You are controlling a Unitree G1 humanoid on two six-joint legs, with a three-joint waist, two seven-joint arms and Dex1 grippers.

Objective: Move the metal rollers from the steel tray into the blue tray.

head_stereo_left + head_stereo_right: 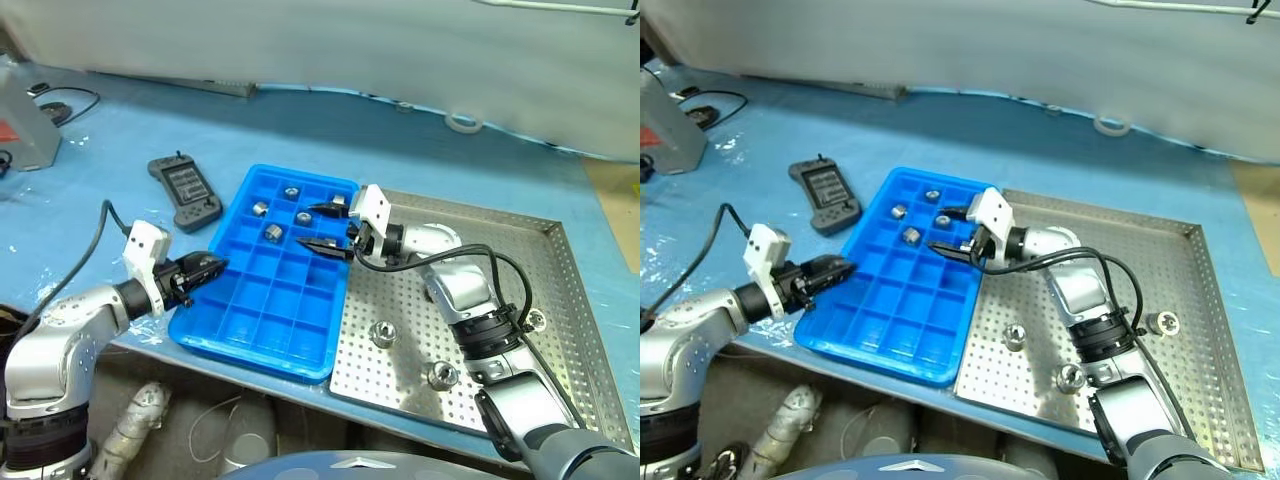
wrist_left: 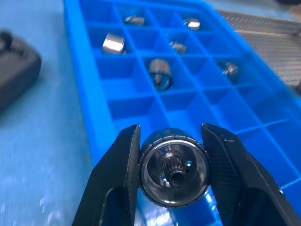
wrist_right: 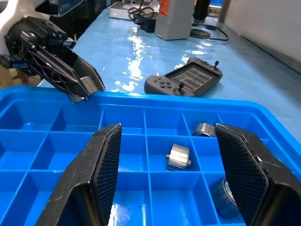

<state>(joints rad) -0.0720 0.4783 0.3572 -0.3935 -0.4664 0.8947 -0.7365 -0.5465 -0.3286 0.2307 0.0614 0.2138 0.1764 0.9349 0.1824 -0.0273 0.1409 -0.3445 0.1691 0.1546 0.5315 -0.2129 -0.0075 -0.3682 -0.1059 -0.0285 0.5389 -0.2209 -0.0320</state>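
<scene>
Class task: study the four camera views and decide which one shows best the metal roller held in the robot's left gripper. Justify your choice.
The left wrist view: the held roller faces the camera, clamped between the left gripper's fingers, its central hole visible. In both eye views the gripper hides it at the blue tray's edge. The right wrist view shows that gripper from outside.

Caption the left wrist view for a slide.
Left gripper clamps a metal roller beside the blue tray.

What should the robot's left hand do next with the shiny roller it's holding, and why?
Probably move a little further over the blue tray and let go into an empty square. The left hand is shut on a metal roller at the tray's left edge, not yet over a compartment. The right hand hangs open above the rollers already dropped in, so steering clear of it seems wise.
</scene>
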